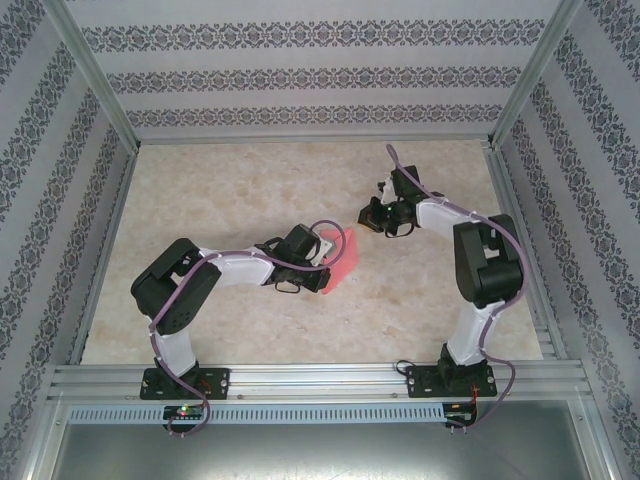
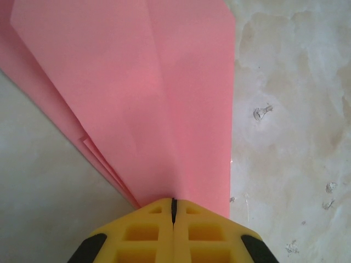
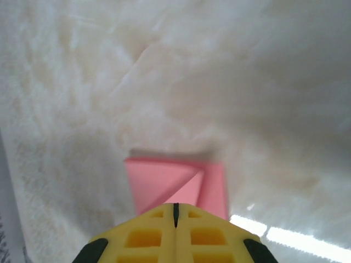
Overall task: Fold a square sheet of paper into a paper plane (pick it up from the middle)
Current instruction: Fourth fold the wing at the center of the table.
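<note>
Sharply creased, tapering pink paper plane (image 2: pixel 164 82) on mottled stone-look table (image 2: pixel 290 137).

Bright, even light — right wrist view blurred.

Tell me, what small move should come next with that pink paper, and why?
Probably slide the shut left tool forward along the crease of the folded pink paper, pressing it flat: layers at its edge look loose, while the shut right tool seems to hover near the far end.
</note>
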